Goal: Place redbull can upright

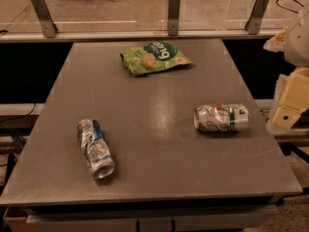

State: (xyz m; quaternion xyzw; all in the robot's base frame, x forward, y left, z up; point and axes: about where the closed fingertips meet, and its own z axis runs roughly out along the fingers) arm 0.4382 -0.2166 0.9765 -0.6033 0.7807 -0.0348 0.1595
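Note:
The redbull can (95,149) is slim, dented and silver with blue patches. It lies on its side at the front left of the grey table (154,105), its shiny metal top facing the front edge. My gripper (288,105) shows as a pale cream block at the far right edge of the view, off the table's right side and far from the can. It holds nothing that I can see.
A fatter white-and-green can (221,118) lies on its side at the right of the table. A green snack bag (154,57) lies flat at the back centre. A glass railing with metal posts (174,11) runs behind the table.

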